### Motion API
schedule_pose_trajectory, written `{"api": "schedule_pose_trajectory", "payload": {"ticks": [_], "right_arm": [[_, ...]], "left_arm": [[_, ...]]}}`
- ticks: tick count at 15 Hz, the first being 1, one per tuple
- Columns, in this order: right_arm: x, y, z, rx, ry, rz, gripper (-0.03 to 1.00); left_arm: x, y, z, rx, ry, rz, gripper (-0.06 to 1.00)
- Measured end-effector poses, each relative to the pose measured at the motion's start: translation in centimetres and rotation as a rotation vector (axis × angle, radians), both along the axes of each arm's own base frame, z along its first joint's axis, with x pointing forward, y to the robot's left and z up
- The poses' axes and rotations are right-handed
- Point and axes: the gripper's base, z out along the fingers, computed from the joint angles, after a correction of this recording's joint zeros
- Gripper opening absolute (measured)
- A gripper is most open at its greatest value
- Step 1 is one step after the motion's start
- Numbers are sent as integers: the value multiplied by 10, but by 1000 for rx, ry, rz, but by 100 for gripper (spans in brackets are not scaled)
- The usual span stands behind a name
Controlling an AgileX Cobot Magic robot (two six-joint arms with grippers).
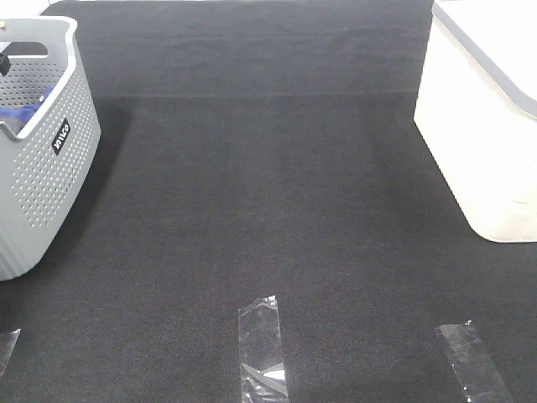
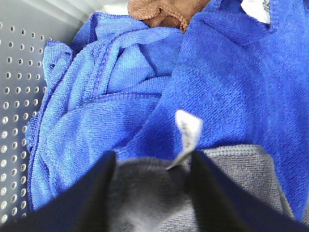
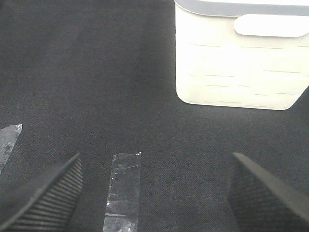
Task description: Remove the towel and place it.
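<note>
Two containers flank the dark mat. At the left, the grey perforated basket holds a bright blue cloth, a brown cloth and the slate-grey towel. The left gripper straddles a bunched fold of that towel beside a white label; whether it pinches, I cannot tell. A clear tape strip lies mid-mat. At the right, near the white lidded bin, the right gripper gapes wide, holding nothing.

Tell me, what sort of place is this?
Probably a robot test bench staged for laundry chores, not a home: a dark mat marked with clear tape strips, a grey perforated basket holding cloths, and a white bin.
</note>
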Motion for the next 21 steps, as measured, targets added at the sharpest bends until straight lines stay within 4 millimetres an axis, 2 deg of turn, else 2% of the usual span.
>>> {"api": "schedule_pose_trajectory", "payload": {"ticks": [3, 4, 5, 9, 11, 12, 14, 15, 17, 21], "right_arm": [[0, 0, 0, 0, 0, 0, 76], [0, 0, 0, 0, 0, 0, 76], [0, 0, 0, 0, 0, 0, 76], [0, 0, 0, 0, 0, 0, 76], [0, 0, 0, 0, 0, 0, 76], [0, 0, 0, 0, 0, 0, 76], [0, 0, 0, 0, 0, 0, 76], [0, 0, 0, 0, 0, 0, 76], [0, 0, 0, 0, 0, 0, 76], [0, 0, 0, 0, 0, 0, 76]], "left_arm": [[0, 0, 0, 0, 0, 0, 17], [0, -1, 0, -12, -2, 1, 4], [0, -2, 0, -22, -3, -1, 1], [0, -7, 0, -71, 3, -18, 1], [-4, -9, 8, -91, 5, -24, 1], [-6, -10, 17, -98, -11, -29, 1], [-14, -16, 54, -130, -98, -46, 1], [-14, -16, 54, -130, -98, -46, 1], [-22, -23, 84, -180, -173, -78, 1], [-33, -50, 140, -347, -368, -204, 1]]}}
